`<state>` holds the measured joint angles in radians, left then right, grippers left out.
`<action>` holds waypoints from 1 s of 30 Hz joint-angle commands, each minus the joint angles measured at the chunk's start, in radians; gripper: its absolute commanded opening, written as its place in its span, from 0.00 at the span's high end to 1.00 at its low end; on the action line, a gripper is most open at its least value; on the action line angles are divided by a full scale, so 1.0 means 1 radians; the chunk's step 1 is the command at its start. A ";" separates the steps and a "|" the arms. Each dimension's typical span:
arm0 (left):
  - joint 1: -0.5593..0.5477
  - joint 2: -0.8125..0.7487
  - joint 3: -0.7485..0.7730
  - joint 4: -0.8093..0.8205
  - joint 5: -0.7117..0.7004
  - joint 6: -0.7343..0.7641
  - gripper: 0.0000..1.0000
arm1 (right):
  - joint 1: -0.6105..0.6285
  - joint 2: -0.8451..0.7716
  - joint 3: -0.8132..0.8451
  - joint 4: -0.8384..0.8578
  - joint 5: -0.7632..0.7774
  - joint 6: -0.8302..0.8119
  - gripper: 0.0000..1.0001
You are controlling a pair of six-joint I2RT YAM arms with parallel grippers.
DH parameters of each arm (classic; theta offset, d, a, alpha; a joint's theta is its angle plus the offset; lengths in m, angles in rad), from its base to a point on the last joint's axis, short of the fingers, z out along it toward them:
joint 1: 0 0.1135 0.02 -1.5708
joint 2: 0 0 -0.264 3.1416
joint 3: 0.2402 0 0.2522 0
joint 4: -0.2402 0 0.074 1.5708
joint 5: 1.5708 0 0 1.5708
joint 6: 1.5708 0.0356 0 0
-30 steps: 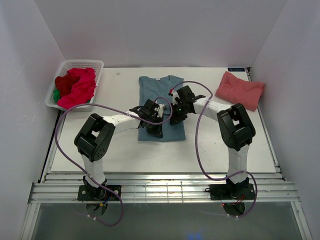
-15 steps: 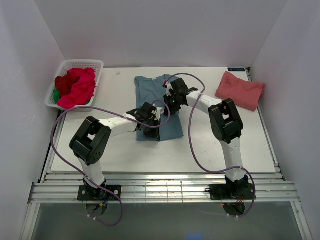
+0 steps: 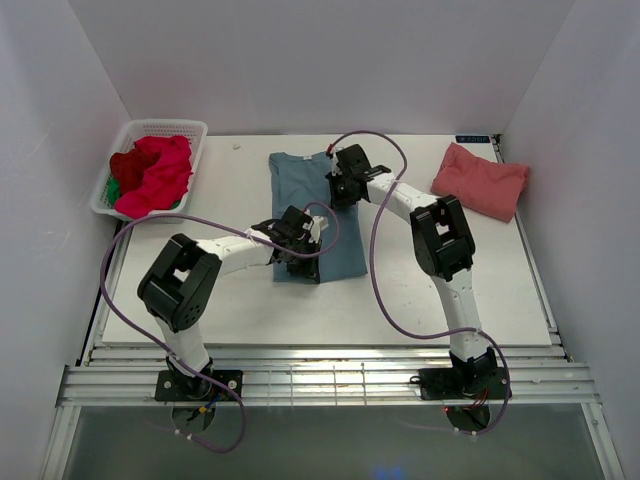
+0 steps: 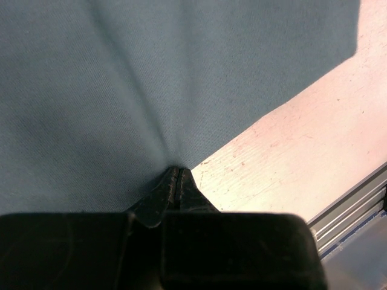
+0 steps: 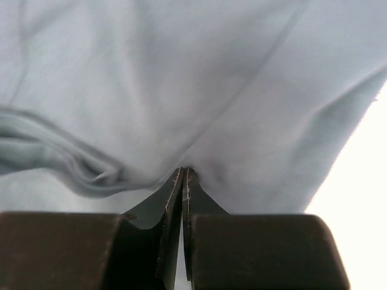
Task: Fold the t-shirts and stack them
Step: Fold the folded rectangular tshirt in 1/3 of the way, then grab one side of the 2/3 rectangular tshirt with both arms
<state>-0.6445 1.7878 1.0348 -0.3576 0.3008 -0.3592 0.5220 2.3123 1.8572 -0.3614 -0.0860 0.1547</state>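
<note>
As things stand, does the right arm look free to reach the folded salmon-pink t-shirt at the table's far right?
Probably not yet: the right gripper is shut on the teal-blue t-shirt. Bare table lies between it and the salmon-pink t-shirt.

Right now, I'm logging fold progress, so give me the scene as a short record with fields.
shirt in work: dusty teal-blue cloth t-shirt, spread mid-table
left hand: shut, pinching its near end
right hand: shut, pinching its far right part
done: salmon-pink folded shirt, far right
waiting: red and magenta shirts in white lattice plastic basket, far left
</note>
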 commanded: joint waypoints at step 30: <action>-0.009 -0.137 0.048 -0.230 -0.574 -0.057 0.43 | 0.003 -0.579 -0.616 -0.154 -0.027 0.022 0.25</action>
<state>-0.6567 1.6684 1.1030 -0.5648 -0.2588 -0.3943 0.5194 1.8072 1.2640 -0.5209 -0.0566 0.1520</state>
